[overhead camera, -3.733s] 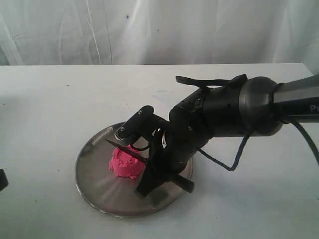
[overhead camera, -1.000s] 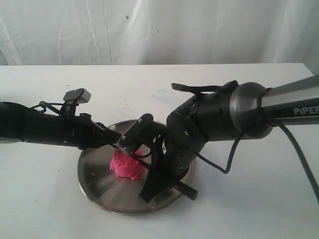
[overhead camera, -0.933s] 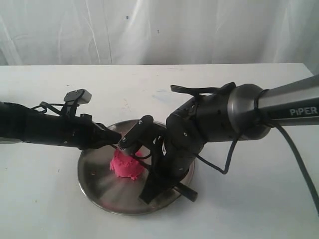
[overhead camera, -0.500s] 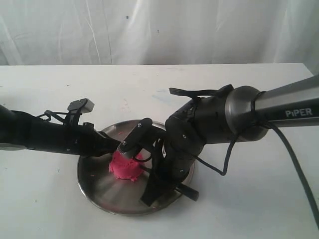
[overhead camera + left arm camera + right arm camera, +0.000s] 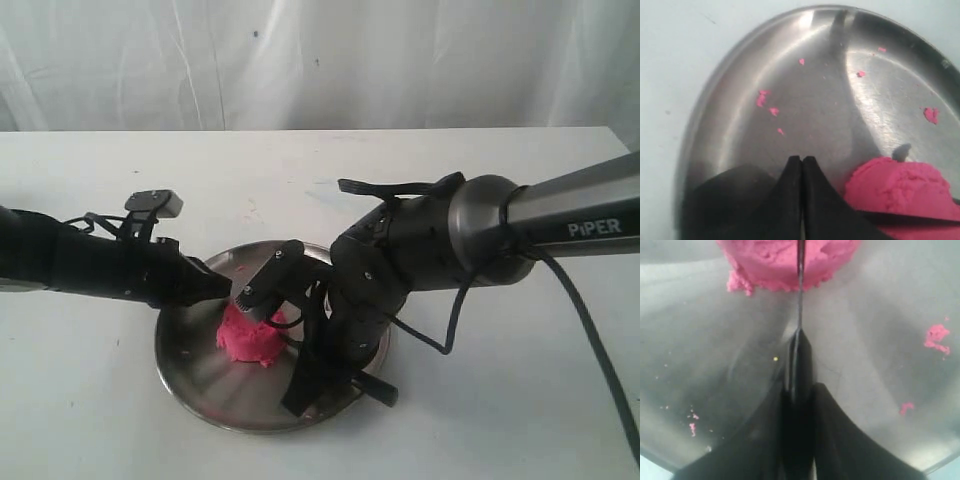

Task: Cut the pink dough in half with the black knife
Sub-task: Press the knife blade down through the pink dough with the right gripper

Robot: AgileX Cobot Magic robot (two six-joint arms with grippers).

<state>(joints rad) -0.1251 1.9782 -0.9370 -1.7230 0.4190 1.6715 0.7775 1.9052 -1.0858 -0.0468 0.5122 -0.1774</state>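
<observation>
The pink dough (image 5: 248, 336) is a single rough mound on the steel plate (image 5: 190, 365). My right gripper (image 5: 322, 372) is shut on the black knife (image 5: 372, 388), with the handle end sticking out behind it. In the right wrist view the knife (image 5: 800, 300) runs straight out from the gripper (image 5: 800, 386), and its blade is pressed down into the middle of the dough (image 5: 770, 262). My left gripper (image 5: 222, 288) is shut and empty. Its tips (image 5: 802, 161) hover low over the plate beside the dough (image 5: 902, 187), where the blade (image 5: 912, 218) crosses the mound.
Small pink crumbs (image 5: 761, 98) are scattered on the plate (image 5: 715, 85), and a larger bit (image 5: 935, 335) lies off to one side. The plate sits on a white table (image 5: 480, 420), with a white curtain (image 5: 320, 60) behind it. My right arm's bulk (image 5: 430, 250) hangs over the plate's far side.
The left arm came in from the left to the plate's rim beside the dough, then drew back slightly. The right gripper has lowered and the knife sits deeper in the dough.
</observation>
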